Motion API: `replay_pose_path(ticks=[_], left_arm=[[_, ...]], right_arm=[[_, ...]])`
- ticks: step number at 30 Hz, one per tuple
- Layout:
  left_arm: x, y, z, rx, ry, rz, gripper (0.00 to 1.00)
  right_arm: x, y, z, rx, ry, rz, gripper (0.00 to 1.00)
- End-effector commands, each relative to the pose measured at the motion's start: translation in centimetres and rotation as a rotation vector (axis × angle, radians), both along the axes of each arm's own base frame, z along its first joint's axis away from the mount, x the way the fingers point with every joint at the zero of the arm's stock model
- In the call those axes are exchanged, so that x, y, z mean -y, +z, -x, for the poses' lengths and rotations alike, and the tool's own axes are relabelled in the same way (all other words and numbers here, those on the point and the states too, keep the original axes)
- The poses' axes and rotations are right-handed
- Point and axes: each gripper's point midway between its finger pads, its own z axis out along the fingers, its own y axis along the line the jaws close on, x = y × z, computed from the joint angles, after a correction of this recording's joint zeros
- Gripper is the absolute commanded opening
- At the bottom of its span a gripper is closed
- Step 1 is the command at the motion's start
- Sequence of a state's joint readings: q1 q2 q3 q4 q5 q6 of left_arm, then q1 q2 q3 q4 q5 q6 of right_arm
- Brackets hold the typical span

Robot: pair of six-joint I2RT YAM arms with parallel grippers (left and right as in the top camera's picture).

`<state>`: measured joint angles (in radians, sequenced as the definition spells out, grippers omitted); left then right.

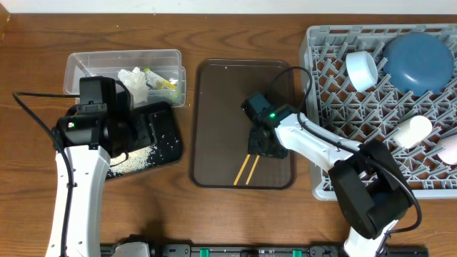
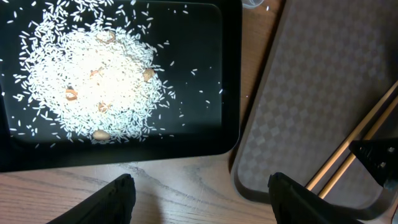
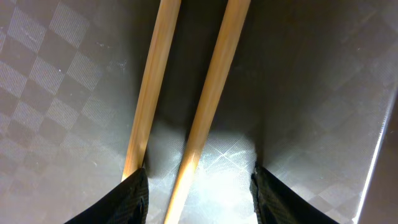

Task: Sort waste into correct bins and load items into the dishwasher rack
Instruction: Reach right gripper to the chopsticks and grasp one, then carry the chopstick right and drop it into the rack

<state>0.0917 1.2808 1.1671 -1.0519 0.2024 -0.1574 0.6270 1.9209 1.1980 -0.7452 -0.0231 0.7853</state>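
Two wooden chopsticks [image 1: 247, 170] [image 3: 211, 93] lie side by side on the brown serving tray [image 1: 214, 107]. My right gripper [image 1: 265, 146] [image 3: 199, 199] is down on them, open. One stick lies between its fingers and the other runs under the left finger [image 3: 127, 196]. My left gripper [image 1: 146, 132] [image 2: 202, 202] hangs open and empty by the black tray [image 1: 170, 146] [image 2: 230, 74], which holds rice scraps [image 2: 93, 81]. The clear tub [image 1: 86, 64] holds crumpled tissue [image 1: 134, 77] and a yellow-green wrapper [image 1: 163, 81]. In the grey rack [image 1: 321, 107] sit a blue plate [image 1: 418, 63], a white cup [image 1: 362, 69] and a pink cup [image 1: 451, 148].
A pale rounded vessel [image 1: 413, 130] lies in the rack between the pegs. In the left wrist view the brown tray [image 2: 298, 93] is close to the black tray, with a strip of wooden table [image 2: 186, 180] between them. My right arm's cable loops over the rack's left edge.
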Motion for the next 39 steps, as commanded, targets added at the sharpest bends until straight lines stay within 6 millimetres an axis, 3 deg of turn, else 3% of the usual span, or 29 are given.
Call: replay_pose_path(ticks=[1, 5, 10, 15, 26, 30, 33, 35, 39], left_arm=[[-0.3, 0.3, 0.0, 0.006, 0.006, -0.013, 0.72], [-0.3, 0.3, 0.0, 0.007, 0.006, -0.013, 0.72], [-0.3, 0.3, 0.0, 0.007, 0.006, -0.013, 0.72], [-0.3, 0.3, 0.0, 0.007, 0.006, -0.013, 0.72], [-0.3, 0.3, 0.0, 0.007, 0.006, -0.013, 0.72], [-0.3, 0.3, 0.0, 0.006, 0.006, -0.013, 0.72], [-0.3, 0.3, 0.0, 0.007, 0.006, -0.013, 0.72], [-0.3, 0.3, 0.0, 0.007, 0.006, -0.013, 0.72], [-0.3, 0.3, 0.0, 0.007, 0.006, -0.013, 0.72]], right_arm=[[0.7, -2.3, 0.8, -0.043, -0.015, 0.061, 0.52], [1.5, -2.3, 0.8, -0.037, -0.018, 0.097, 0.43], [2.3, -2.3, 0.7, -0.05, -0.036, 0.108, 0.18], [3.4, -2.3, 0.0, -0.05, -0.074, 0.107, 0.06], [4.6, -1.1, -3.4, 0.018, 0.031, 0.072, 0.01], [4.3, 2.2, -5.6, 0.09, 0.114, 0.038, 0.01], [4.2, 5.9, -7.1, 0.167, 0.175, 0.02, 0.01], [4.6, 9.0, -8.1, 0.232, 0.212, 0.011, 0.01], [6.5, 13.2, -8.8, 0.321, 0.259, 0.014, 0.01]])
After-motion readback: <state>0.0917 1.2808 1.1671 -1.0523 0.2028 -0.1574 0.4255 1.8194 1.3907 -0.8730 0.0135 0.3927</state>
